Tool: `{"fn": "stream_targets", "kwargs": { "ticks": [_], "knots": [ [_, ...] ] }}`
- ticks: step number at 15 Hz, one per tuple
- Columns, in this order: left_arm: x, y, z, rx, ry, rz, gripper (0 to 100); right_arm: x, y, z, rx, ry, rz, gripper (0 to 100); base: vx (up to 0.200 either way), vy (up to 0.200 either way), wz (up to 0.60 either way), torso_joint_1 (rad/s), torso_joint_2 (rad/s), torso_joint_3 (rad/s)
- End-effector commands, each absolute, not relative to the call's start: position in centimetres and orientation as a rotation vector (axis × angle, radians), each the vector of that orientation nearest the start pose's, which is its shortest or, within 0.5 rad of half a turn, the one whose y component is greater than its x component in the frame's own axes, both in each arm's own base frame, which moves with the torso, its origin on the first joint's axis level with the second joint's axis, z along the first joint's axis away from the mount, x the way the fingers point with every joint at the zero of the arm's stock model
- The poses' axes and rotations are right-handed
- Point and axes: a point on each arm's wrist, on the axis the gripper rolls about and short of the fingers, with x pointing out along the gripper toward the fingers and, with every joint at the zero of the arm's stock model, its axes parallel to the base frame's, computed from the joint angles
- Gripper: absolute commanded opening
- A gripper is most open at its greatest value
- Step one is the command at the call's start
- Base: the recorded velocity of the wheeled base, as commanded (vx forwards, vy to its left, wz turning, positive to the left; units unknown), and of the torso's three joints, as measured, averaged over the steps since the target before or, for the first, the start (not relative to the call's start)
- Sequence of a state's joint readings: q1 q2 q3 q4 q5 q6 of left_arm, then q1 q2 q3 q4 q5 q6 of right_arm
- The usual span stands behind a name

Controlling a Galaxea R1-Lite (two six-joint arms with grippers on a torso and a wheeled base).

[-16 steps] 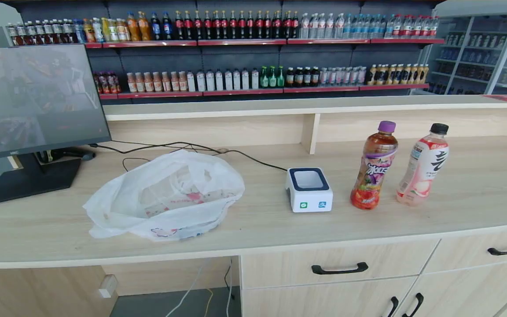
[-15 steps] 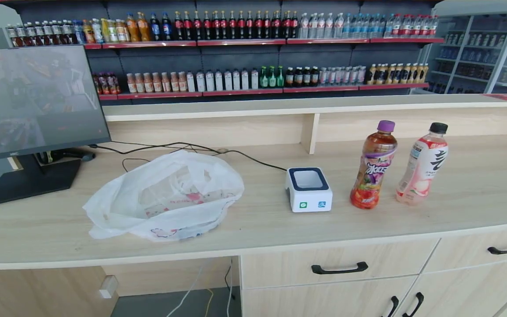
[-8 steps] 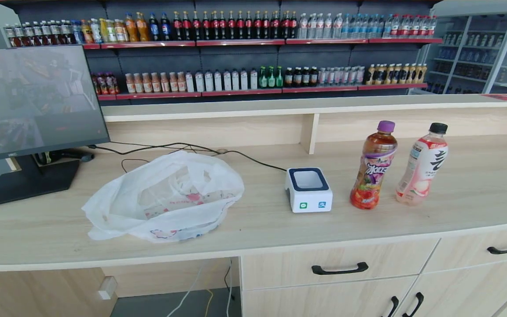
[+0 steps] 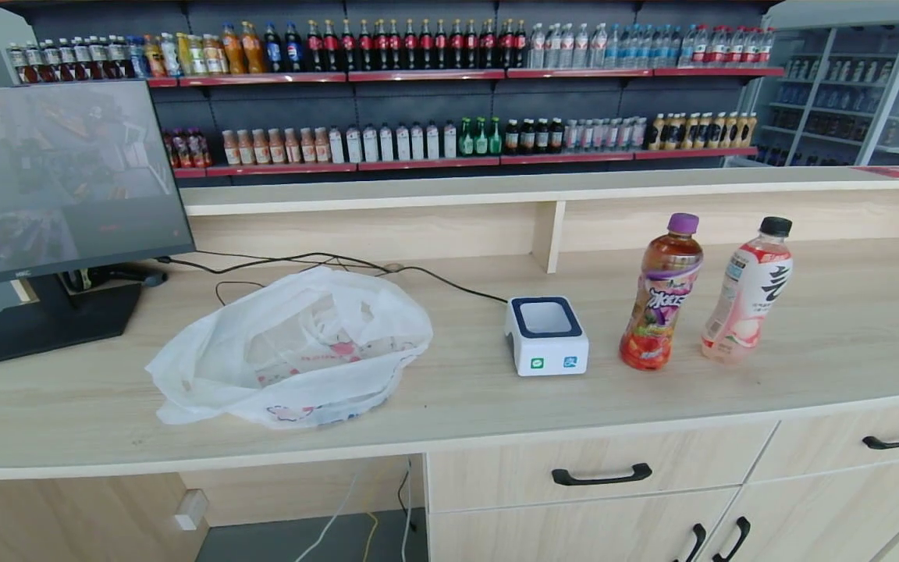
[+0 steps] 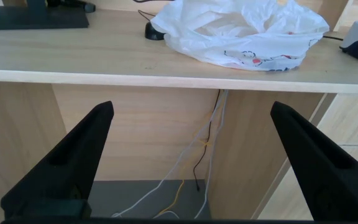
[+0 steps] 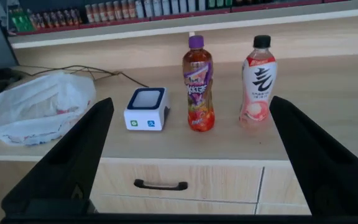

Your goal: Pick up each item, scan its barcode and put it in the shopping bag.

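While both arms are held in front of the counter (image 4: 496, 406), the left gripper (image 5: 191, 112) is seen low, before the open bay where cables (image 5: 197, 168) hang, with its black fingers (image 5: 73, 168) spread wide and nothing between them. The right gripper (image 6: 191, 106) is placed before the drawers (image 6: 179, 180), and its fingers (image 6: 316, 162) are likewise parted wide and empty. On the countertop, the white plastic shopping bag (image 4: 293, 351) is laid crumpled and open toward the left. The small white barcode scanner (image 4: 546, 336) is set just right of it, apart from the bag. Two bottles are stood upright further right: the purple-capped tea bottle (image 4: 660, 293) near the scanner, and the pink bottle with a black cap (image 4: 746, 293) just beside it, the two not touching. A dark monitor (image 4: 59, 179) is placed at the far left of the counter. Beyond the raised wooden ledge (image 4: 551, 191), shelves of drinks (image 4: 418, 101) are lined along the far wall.
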State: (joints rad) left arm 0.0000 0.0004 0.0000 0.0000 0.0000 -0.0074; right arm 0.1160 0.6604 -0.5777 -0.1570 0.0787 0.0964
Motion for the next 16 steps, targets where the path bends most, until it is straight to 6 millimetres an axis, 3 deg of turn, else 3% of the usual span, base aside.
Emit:
{"fn": "stream_targets", "kwargs": {
  "ticks": [1,2,4,6,8,10,13,16],
  "knots": [
    [-2.3,0.0,7.5,-0.008,0.0,0.0,100,10.6,1.7,26.5,0.081,0.0,0.232,100,0.0,0.0,0.0,0.0,0.0,0.0],
    [-2.3,0.0,7.5,-0.008,0.0,0.0,100,13.1,2.1,26.3,0.071,-0.012,0.232,100,0.0,0.0,0.0,0.0,0.0,0.0],
    [-2.3,0.0,7.5,-0.008,0.0,0.0,100,15.4,2.5,25.5,0.031,-0.07,0.233,100,0.0,0.0,0.0,0.0,0.0,0.0],
    [-2.3,0.0,7.5,-0.008,0.0,0.0,100,17.0,2.9,23.5,0.017,-0.131,0.241,100,0.0,0.0,0.0,0.0,0.0,0.0],
    [-2.3,0.0,7.5,-0.008,0.0,0.0,100,17.7,3.0,22.5,0.012,-0.173,0.245,100,0.0,0.0,0.0,0.0,0.0,0.0],
    [-2.3,0.0,7.5,-0.008,0.0,0.0,100,18.3,3.2,19.8,0.015,-0.188,0.245,100,0.0,0.0,0.0,0.0,0.0,0.0],
    [-2.3,0.0,7.5,-0.008,0.0,0.0,100,17.7,4.5,18.4,0.025,-0.153,0.321,100,0.0,0.0,0.0,0.0,0.0,0.0],
    [-2.3,0.0,7.5,-0.008,0.0,0.0,100,19.6,4.9,16.6,0.017,-0.083,0.316,100,0.0,0.0,0.0,0.0,0.0,0.0]
  ]
}}
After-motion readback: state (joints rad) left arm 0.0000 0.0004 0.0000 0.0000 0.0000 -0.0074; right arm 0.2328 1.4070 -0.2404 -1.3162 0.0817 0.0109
